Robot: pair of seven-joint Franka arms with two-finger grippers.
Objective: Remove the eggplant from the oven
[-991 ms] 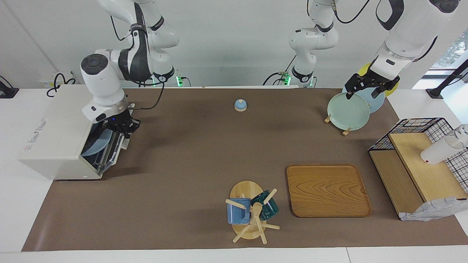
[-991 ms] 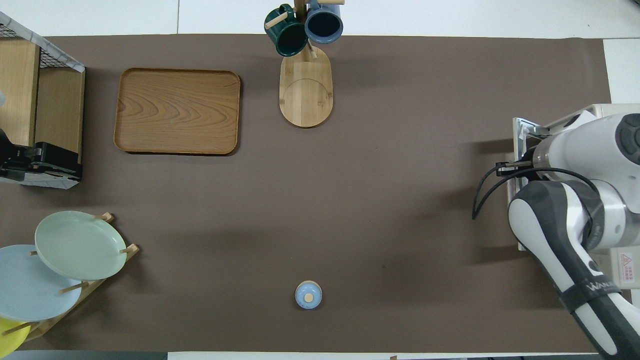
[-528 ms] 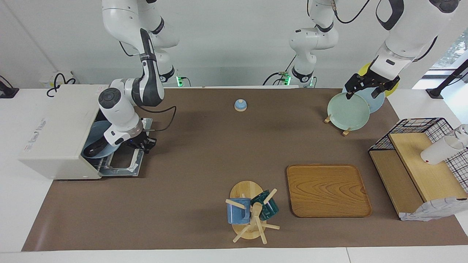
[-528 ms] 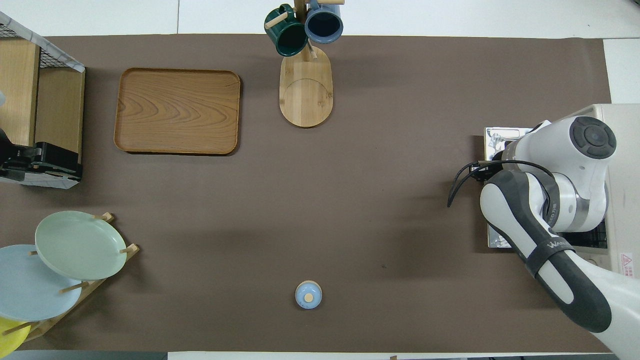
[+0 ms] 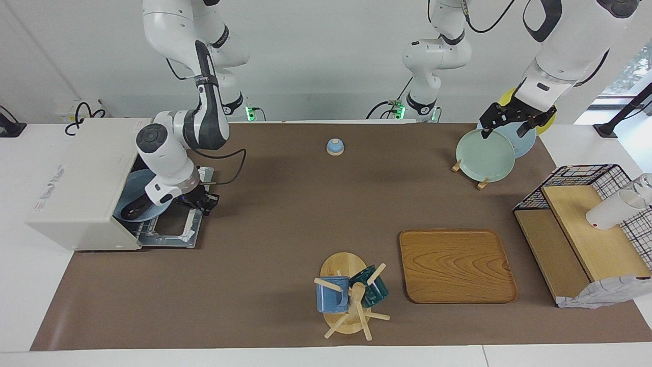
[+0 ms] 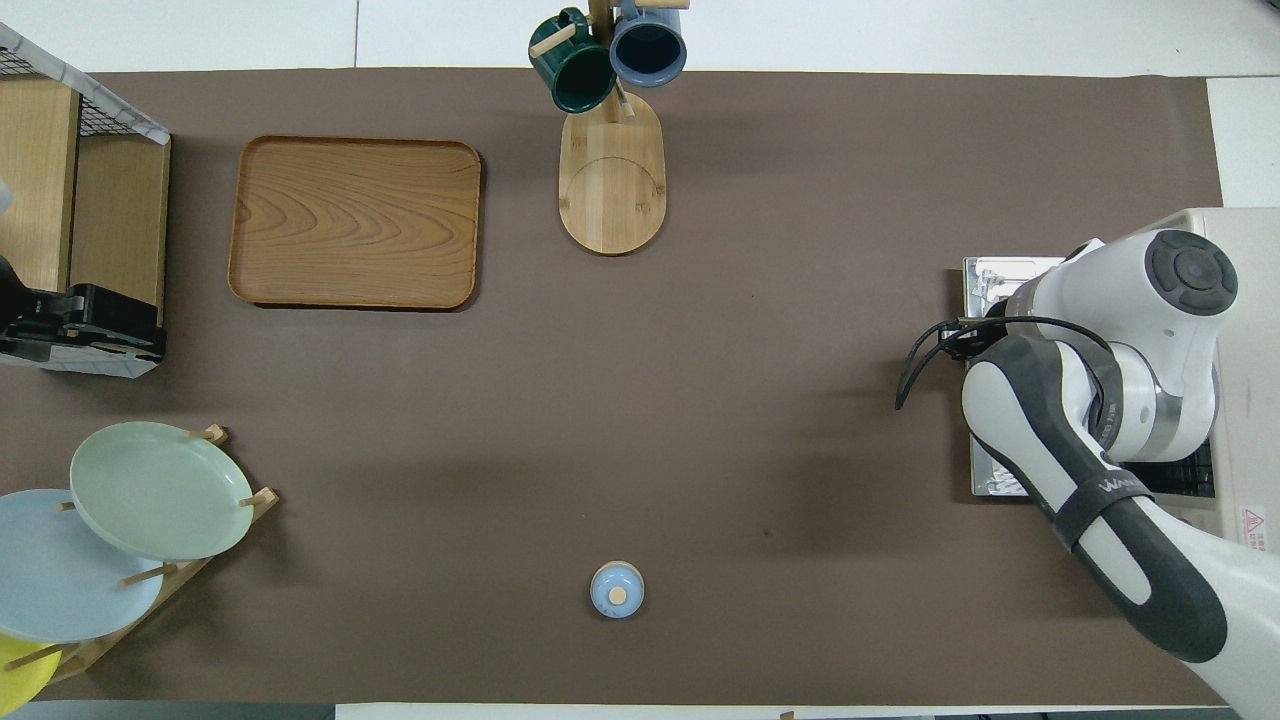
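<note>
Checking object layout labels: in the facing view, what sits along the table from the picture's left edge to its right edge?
oven → small blue knob lid → mug tree → wooden tray → plate rack → wire basket shelf

Two mugs [image 5: 332,294]; four plates [image 5: 485,154]; one tray [image 5: 457,265].

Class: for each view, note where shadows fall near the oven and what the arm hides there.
Facing view: the right gripper casts a soft shadow on the mat beside the lowered door; the oven is dim inside. Overhead view: the right arm covers the oven mouth, hiding the eggplant.
</note>
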